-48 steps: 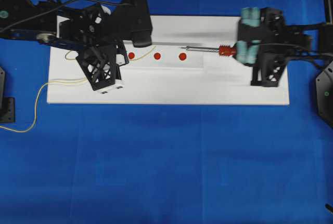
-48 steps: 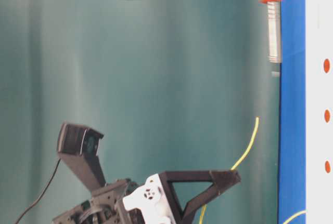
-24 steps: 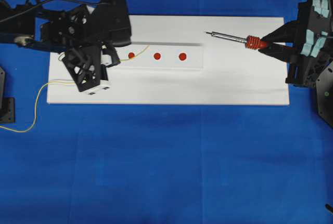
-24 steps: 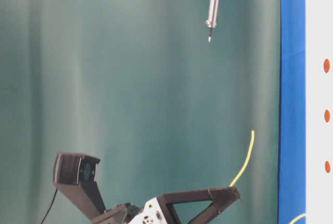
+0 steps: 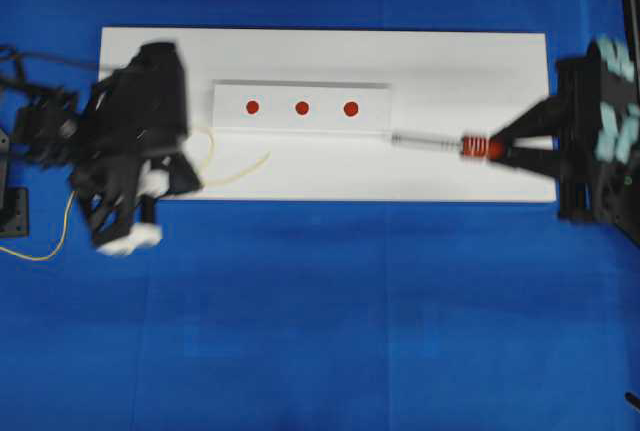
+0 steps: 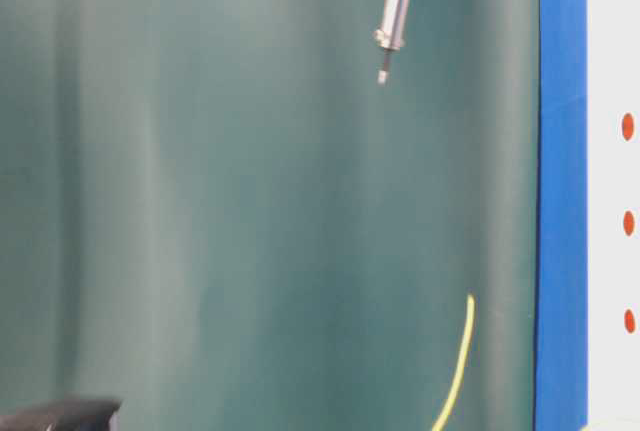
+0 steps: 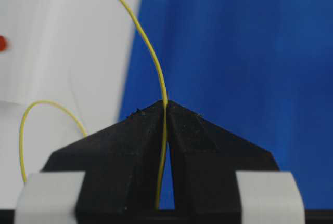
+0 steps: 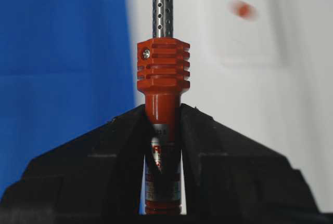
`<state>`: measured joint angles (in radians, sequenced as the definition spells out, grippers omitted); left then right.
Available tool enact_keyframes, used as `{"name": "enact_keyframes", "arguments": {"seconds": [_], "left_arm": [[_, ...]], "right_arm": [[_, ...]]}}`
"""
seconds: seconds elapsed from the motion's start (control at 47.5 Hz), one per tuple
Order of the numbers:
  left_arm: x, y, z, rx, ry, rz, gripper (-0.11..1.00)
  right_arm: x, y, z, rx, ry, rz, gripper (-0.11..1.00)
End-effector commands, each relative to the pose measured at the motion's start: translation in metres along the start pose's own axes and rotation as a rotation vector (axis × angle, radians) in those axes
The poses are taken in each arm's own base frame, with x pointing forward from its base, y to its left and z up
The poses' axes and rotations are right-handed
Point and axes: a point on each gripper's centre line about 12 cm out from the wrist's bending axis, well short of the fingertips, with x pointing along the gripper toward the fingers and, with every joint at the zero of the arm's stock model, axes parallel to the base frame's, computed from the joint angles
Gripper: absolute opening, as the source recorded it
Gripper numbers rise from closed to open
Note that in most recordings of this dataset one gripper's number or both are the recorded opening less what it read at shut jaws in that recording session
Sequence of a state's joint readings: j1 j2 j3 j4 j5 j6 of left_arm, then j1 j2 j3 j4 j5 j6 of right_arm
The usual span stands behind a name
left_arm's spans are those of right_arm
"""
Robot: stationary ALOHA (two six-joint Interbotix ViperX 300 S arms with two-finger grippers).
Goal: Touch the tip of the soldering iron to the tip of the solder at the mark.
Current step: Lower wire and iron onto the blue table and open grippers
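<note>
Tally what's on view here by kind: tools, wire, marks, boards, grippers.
Soldering iron: 1
Solder: 1
Red marks: 3
White board: 1
Raised white strip: 1
Grippers: 2, left shut on the solder, right shut on the iron
Total: 9

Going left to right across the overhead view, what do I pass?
Left pincer → solder free end → three red marks → soldering iron → right pincer
</note>
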<state>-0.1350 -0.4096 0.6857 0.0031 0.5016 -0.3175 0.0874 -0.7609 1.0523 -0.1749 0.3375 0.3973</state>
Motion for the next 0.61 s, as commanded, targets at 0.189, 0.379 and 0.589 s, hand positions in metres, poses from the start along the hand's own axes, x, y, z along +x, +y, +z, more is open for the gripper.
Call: {"name": "enact_keyframes", "arguments": {"seconds": [0.189, 0.379, 0.589], "left_arm": [[-0.006, -0.051, -0.027, 0.067, -0.105, -0.193, 0.02], [0.014, -0.073, -0.057, 0.09, -0.106, -0.277, 0.02], [0.053, -0.087, -0.09, 0.104, -0.088, -0.326, 0.02]], "right_arm": [[0.016, 0.047, 0.003, -0.07, -0.005, 0.168, 0.06], [0.045, 0.071, -0.009, -0.11, 0.073, 0.214, 0.06], [0.082, 0.086, -0.032, -0.113, 0.161, 0.229, 0.06]]}}
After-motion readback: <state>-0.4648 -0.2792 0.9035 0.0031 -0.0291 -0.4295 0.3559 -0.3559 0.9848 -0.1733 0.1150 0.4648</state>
